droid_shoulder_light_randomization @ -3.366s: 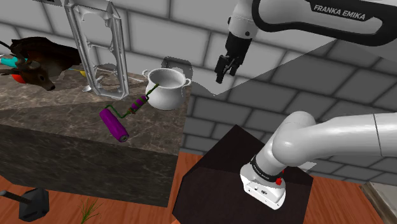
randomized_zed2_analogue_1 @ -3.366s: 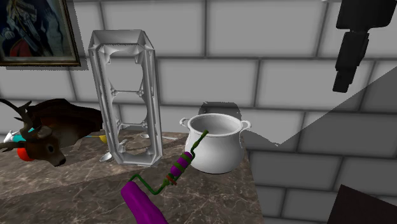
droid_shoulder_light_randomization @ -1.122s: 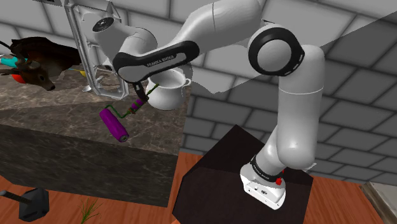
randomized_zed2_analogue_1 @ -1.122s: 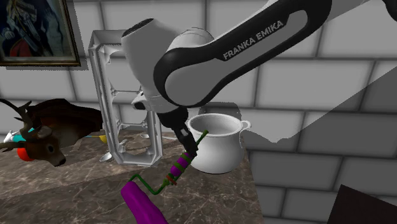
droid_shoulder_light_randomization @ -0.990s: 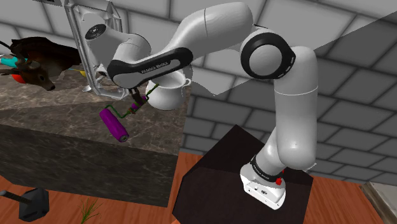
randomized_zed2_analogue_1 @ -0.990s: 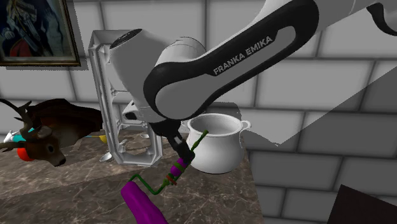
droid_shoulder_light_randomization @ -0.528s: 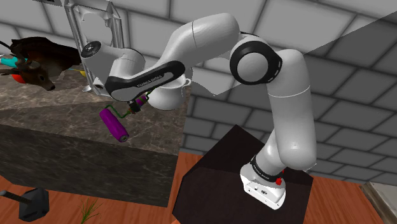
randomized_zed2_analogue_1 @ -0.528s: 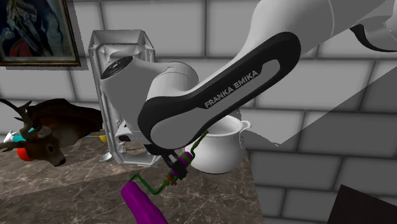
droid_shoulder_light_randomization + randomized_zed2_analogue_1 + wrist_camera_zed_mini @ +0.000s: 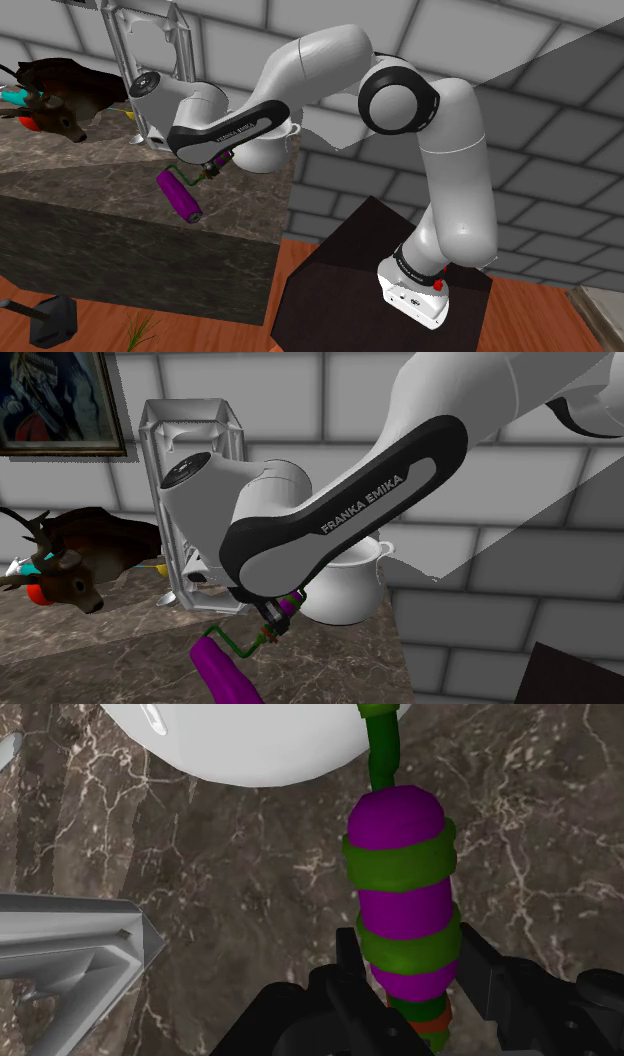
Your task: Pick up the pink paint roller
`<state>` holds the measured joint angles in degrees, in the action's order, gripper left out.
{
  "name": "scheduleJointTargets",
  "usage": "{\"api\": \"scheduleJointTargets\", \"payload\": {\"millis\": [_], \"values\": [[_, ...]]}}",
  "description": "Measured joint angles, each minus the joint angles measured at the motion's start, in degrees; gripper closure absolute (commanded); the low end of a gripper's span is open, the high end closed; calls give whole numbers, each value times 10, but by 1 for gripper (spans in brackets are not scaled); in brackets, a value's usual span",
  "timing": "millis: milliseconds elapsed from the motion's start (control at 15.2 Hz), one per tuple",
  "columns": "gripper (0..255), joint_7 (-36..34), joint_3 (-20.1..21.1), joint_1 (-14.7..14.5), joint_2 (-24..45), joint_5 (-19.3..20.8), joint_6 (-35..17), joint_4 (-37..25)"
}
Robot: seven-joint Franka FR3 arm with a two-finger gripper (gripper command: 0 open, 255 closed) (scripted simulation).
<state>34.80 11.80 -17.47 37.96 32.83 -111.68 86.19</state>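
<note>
The paint roller (image 9: 181, 196), with its purple sleeve, green wire frame and a handle banded in purple and green, lies on the dark veined stone counter (image 9: 80, 185). Its sleeve is near the front edge and its handle points toward the white 2-handled pot (image 9: 352, 590). The all-black gripper (image 9: 410, 952) is down on the handle. Its 2 fingers press against either side near the orange collar, so it appears to pinch the handle at the end nearer the sleeve.

The handle is rounded and ribbed, so I judge it could slip or twist between the pads on the lift. The sleeve hangs off to 1 side of the grip, and its weight may swing the roller down. The green tip of the handle sits right at the pot's wall, and a tilted lift could knock the pot. The tall grey open-sided rack (image 9: 190, 452) stands just beside the wrist, so a sideways drift risks a bump. If the roller dropped, it could roll off the counter's edge
</note>
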Motion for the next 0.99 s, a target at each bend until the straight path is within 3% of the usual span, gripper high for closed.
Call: {"api": "scheduleJointTargets", "payload": {"millis": [462,990], "values": [[255,1,1,0,-2,-1,2,0],[255,20,6,2,-29,-12,38,-13]]}}
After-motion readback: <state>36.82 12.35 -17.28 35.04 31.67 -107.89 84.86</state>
